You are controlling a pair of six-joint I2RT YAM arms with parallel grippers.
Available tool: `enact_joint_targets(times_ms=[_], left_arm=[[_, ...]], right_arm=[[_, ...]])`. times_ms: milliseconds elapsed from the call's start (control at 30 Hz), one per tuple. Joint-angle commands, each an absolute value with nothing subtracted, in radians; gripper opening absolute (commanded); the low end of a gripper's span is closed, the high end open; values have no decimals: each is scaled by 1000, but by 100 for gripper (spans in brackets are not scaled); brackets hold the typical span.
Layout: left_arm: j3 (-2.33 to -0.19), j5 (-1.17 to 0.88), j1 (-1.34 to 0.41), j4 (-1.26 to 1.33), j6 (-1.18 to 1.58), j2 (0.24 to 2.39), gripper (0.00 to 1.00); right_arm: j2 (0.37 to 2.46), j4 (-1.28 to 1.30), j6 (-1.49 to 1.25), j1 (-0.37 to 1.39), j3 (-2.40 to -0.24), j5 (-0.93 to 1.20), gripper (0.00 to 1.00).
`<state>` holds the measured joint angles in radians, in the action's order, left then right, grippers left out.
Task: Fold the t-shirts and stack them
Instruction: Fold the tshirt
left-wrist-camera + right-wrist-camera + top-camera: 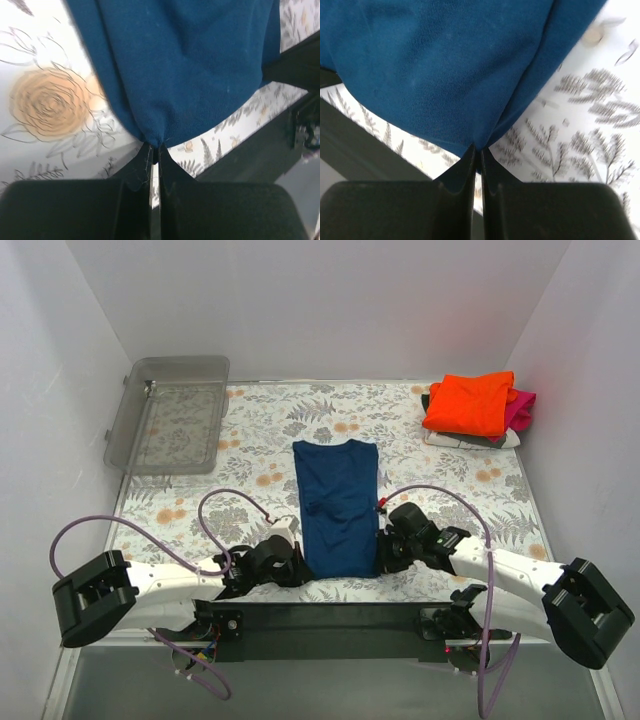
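Observation:
The navy blue t-shirt (338, 508) lies as a long narrow strip in the middle of the floral table, collar at the far end. My left gripper (296, 565) is shut on its near left hem corner; the left wrist view shows the cloth (185, 65) pinched at the fingertips (156, 149). My right gripper (381, 555) is shut on the near right hem corner; the right wrist view shows the cloth (445, 65) pinched at the tips (477, 150). A folded stack sits at the far right: the orange shirt (470, 401) on top, magenta (522, 406) and greyish (470, 440) beneath.
A clear plastic bin (170, 412) stands at the far left corner. The table's dark near edge (330, 615) runs just to the near side of both grippers. White walls close in the sides and back.

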<state>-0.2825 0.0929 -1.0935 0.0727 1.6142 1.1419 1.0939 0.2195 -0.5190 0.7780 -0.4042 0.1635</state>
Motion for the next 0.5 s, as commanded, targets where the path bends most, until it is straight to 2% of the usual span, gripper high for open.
enact_joint_targets(times_ms=[0, 333, 467], left_arm=[[-258, -64, -1117, -41, 1548, 1121, 0], [-333, -322, -1134, -123, 1421, 947, 0], [-379, -321, -1134, -121, 1396, 868, 0]], right_arm=[[1077, 446, -463, 813, -439, 213, 1], [1023, 658, -347, 862, -560, 377, 1], [997, 673, -316, 868, -630, 403, 1]])
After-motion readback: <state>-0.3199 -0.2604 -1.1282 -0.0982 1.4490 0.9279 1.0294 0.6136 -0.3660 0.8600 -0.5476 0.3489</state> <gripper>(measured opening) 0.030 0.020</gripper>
